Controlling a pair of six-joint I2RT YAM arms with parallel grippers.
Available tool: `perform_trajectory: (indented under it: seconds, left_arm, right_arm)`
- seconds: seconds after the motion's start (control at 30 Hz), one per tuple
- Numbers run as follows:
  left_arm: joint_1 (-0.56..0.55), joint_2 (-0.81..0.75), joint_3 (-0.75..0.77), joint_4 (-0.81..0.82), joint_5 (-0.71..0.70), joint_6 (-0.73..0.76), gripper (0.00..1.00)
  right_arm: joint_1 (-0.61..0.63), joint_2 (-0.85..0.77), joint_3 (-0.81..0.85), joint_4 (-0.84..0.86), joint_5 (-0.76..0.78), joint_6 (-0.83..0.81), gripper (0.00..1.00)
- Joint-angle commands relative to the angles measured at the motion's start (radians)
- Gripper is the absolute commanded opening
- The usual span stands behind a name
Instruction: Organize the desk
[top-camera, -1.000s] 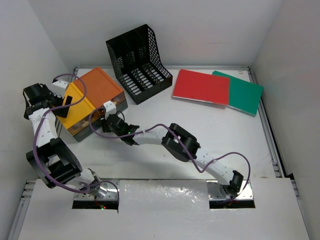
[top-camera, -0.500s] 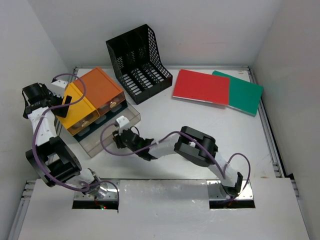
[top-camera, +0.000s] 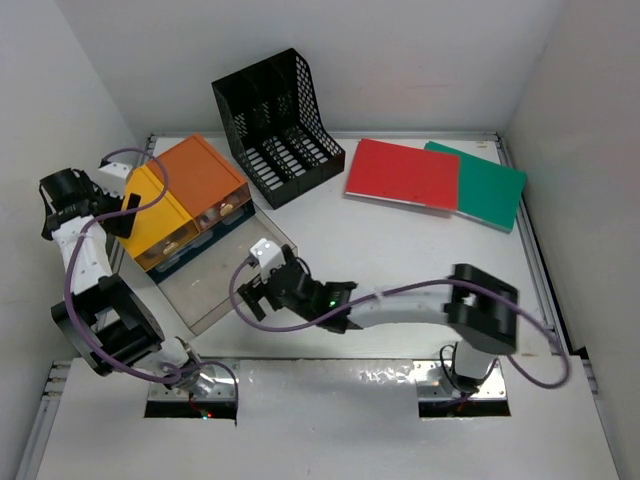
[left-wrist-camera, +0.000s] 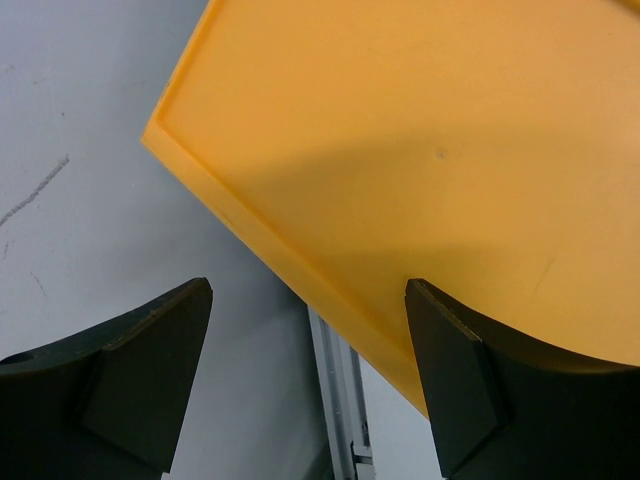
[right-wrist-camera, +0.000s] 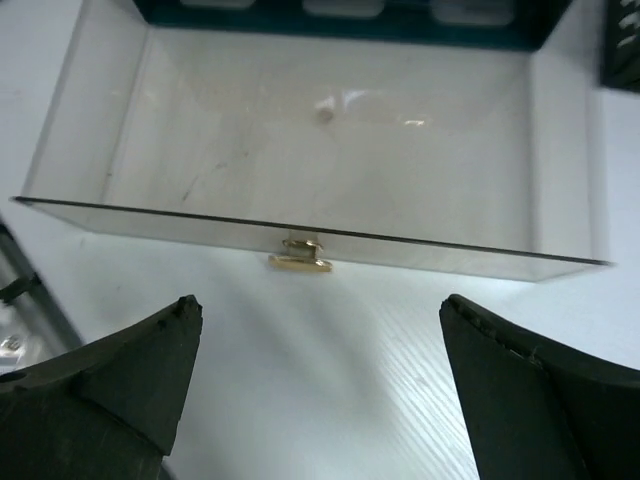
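The white desk (top-camera: 420, 260) carries an orange-yellow drawer box (top-camera: 185, 195) at its left. A clear drawer (top-camera: 215, 275) stands pulled out of the box toward the near edge. It is empty in the right wrist view, where its small gold handle (right-wrist-camera: 300, 255) faces me. My right gripper (top-camera: 256, 292) hangs open just in front of that handle, apart from it; in its own view the right gripper (right-wrist-camera: 320, 305) holds nothing. My left gripper (top-camera: 128, 205) is at the box's left end. Seen from its wrist, the left gripper (left-wrist-camera: 308, 290) is open and straddles the box's edge (left-wrist-camera: 400, 150).
A black mesh file rack (top-camera: 275, 125) stands behind the box. A red folder (top-camera: 402, 172) overlaps a green one (top-camera: 490, 185) at the back right. Metal rails (top-camera: 535, 260) run along the desk's sides. White walls close in on the left, back and right.
My right gripper drew the clear drawer out of the box toward the near edge, then let go of the handle and opened. The left arm has barely moved.
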Motion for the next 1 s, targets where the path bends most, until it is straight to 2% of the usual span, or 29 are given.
perform_trajectory:
  seconds: [0.0,0.03,0.1,0.13,0.17,0.23,0.3,0.4,0.53,0.6,0.87,0.97]
  left_arm:
    - [0.010,-0.022,0.015,-0.083,0.053,0.005,0.77]
    - [0.010,-0.023,0.015,-0.086,0.059,0.006,0.77]
    - [0.010,-0.031,0.014,-0.098,0.079,0.011,0.77]
    - [0.010,-0.038,0.014,-0.102,0.085,0.011,0.77]
    - [0.011,-0.043,0.012,-0.111,0.093,0.014,0.77]
    - [0.011,-0.054,0.008,-0.118,0.119,0.014,0.78]
    - [0.011,-0.057,0.006,-0.125,0.146,0.009,0.78]
    - [0.010,-0.057,-0.004,-0.128,0.163,0.006,0.78]
    - [0.010,-0.057,-0.012,-0.126,0.157,0.011,0.78]
    - [0.011,-0.063,-0.012,-0.132,0.162,0.015,0.78]
    - [0.010,-0.084,-0.023,-0.140,0.166,0.029,0.78]
    - [0.010,-0.086,-0.031,-0.134,0.166,0.031,0.78]
  right_arm:
    - [-0.002,-0.213,0.012,-0.266,0.037,-0.073,0.99]
    - [-0.002,-0.257,0.005,-0.416,0.069,-0.072,0.99]
    - [-0.022,-0.379,-0.038,-0.555,0.120,-0.043,0.99]
    - [-0.040,-0.416,-0.055,-0.694,0.155,-0.011,0.99]
    - [-0.069,-0.452,-0.102,-0.754,0.148,0.059,0.99]
    - [-0.198,-0.575,-0.226,-0.815,0.082,0.104,0.99]
    - [-0.321,-0.702,-0.317,-0.784,-0.008,0.143,0.99]
    - [-0.355,-0.791,-0.392,-0.799,0.037,0.147,0.99]
    - [-0.369,-0.775,-0.415,-0.798,0.011,0.134,0.99]
    - [-0.389,-0.712,-0.412,-0.792,-0.056,0.126,0.99]
    - [-0.484,-0.560,-0.449,-0.725,-0.130,0.121,0.98]
    - [-0.487,-0.531,-0.454,-0.669,-0.156,0.120,0.86]
